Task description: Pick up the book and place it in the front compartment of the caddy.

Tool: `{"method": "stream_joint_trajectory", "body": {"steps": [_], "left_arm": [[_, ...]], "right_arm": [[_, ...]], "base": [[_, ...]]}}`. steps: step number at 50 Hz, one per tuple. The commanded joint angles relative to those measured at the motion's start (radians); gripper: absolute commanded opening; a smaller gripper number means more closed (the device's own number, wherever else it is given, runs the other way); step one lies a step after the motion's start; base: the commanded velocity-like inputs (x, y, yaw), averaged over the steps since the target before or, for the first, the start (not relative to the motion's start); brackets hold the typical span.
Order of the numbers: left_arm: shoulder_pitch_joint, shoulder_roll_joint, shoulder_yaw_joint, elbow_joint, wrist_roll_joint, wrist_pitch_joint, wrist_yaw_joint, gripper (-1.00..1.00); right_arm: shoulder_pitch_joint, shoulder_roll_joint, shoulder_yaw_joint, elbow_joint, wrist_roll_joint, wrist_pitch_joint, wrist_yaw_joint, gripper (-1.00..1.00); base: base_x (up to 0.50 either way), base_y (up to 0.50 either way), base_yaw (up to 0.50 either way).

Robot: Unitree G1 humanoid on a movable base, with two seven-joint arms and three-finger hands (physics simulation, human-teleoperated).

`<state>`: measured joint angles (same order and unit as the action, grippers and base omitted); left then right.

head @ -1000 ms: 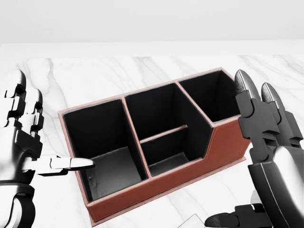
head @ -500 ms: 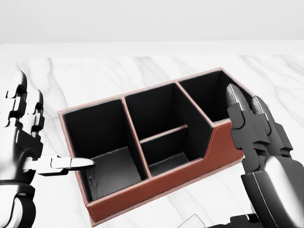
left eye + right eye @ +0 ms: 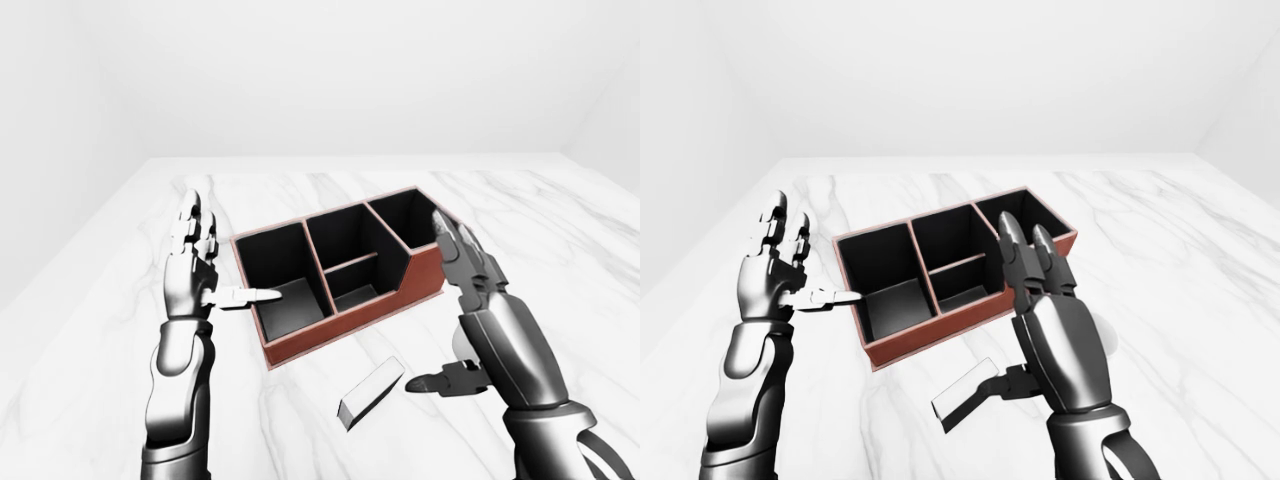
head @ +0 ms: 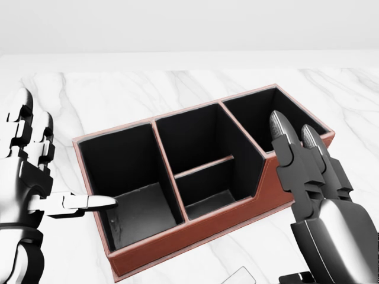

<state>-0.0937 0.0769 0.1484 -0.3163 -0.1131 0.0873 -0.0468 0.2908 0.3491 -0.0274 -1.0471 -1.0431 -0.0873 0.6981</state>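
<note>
**Evidently the reach for the book is in hand, with no grasp made**

Plainly the pale grey flat book [image 3: 371,392] lies untouched on the white marbled desk [image 3: 120,330], just below and to the left of the right robot hand [image 3: 455,300] in the left-eye view. That robot hand stands with its two long fingers [image 4: 296,148] stretched straight up and its thumb [image 3: 440,382] spread low toward the book's far end; its digits are apart and hold nothing. Whether the thumb tip touches the book cannot be told; in the right-eye view they look very close.

The reddish-brown leather caddy with black-lined compartments [image 4: 195,228] sits between the two hands, above the book in the eye views. The left robot hand [image 3: 200,275] is raised at the caddy's left end, fingers upright and spread, its thumb [image 4: 89,204] pointing over the caddy's rim toward the large left compartment; it too is empty.

I judge the task barely begun: the book has yet to be picked up, so the step is the approach. The next move likely calls for lowering the right robot hand, turning the palm down over the book, and bringing fingers and thumb onto opposite long edges. A thin book lying flat gives little edge to catch, so a slip is a fair risk
</note>
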Motion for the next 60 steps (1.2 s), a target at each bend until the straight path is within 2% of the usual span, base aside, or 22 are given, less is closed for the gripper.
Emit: {"method": "stream_joint_trajectory", "body": {"steps": [1,36,60], "left_arm": [[-0.007,0.004,0.006,0.007,-0.005,0.000,0.002,1.00],[-0.015,0.008,0.010,0.010,-0.009,0.000,0.007,1.00],[-0.011,0.008,0.009,0.004,-0.008,0.000,0.007,1.00]], "right_arm": [[0.027,0.000,0.046,0.000,-0.010,0.000,0.000,1.00],[0.089,0.000,0.182,0.000,-0.056,0.000,0.000,1.00],[0.214,-0.147,0.292,0.000,-0.085,0.000,0.000,1.00]], "base": [[0.00,0.00,0.00],[0.00,0.00,0.00],[0.00,0.00,0.00]]}}
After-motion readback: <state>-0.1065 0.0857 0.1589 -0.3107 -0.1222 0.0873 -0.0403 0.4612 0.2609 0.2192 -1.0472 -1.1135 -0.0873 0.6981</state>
